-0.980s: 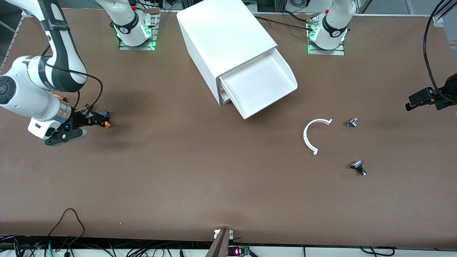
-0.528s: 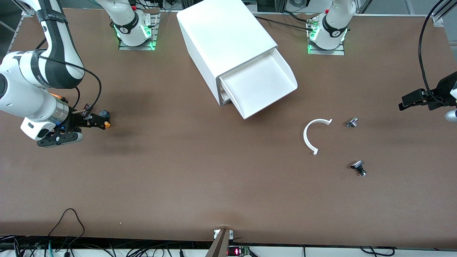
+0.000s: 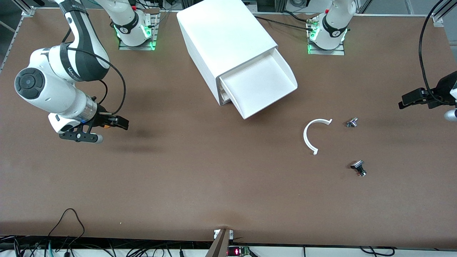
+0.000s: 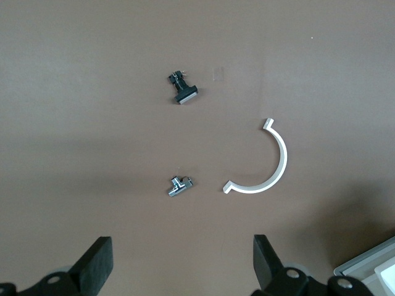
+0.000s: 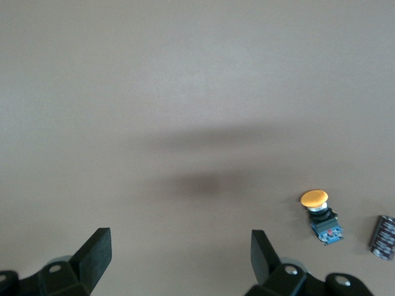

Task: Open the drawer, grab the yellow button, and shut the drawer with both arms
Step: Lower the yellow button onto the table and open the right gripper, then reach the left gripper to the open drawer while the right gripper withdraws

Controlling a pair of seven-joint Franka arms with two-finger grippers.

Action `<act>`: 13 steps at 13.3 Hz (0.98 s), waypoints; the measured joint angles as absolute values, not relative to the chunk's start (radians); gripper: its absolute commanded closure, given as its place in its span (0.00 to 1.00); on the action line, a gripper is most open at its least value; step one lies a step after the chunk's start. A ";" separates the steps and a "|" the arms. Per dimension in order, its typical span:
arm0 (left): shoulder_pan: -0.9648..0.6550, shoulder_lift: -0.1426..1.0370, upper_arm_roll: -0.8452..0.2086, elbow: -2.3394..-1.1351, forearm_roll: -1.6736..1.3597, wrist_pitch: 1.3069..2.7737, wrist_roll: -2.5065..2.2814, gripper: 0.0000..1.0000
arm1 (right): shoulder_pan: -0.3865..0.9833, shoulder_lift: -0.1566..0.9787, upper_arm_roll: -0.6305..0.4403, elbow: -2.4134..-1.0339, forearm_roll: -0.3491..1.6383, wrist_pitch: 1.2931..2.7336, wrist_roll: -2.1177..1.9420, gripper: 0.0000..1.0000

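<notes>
right arm risen and swung toward the cabinet since the earlier frames; left arm crept slightly inward.
drawer stands pulled out and looks empty; button lies free on the table under the right gripper, jaws wide and empty. left gripper waits, wide, at its table end. to close well, push the drawer front squarely. only the right wrist view shows the button whole.
</notes>
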State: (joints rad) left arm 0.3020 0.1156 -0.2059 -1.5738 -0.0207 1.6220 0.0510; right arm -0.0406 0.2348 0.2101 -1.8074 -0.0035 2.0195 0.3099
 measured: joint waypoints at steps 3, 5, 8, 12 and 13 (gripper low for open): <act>0.291 0.128 -0.222 -1.574 -0.021 1.614 -0.007 0.00 | -0.050 0.206 0.165 -1.723 -0.014 1.904 0.311 0.00; 0.276 0.142 -0.243 -1.576 -0.021 1.614 -0.063 0.00 | -0.056 0.196 0.157 -1.653 -0.069 1.819 0.311 0.00; 0.268 0.155 -0.301 -1.618 -0.025 1.665 -0.188 0.00 | -0.059 0.193 0.136 -1.581 -0.090 1.746 0.311 0.00; 0.246 0.168 -0.403 -1.762 -0.055 1.855 -0.435 0.00 | -0.061 0.159 0.042 -1.552 -0.092 1.727 0.193 0.00; 0.241 0.175 -0.435 -1.804 -0.064 1.920 -0.506 0.00 | -0.062 0.148 0.006 -1.551 -0.092 1.720 0.135 0.00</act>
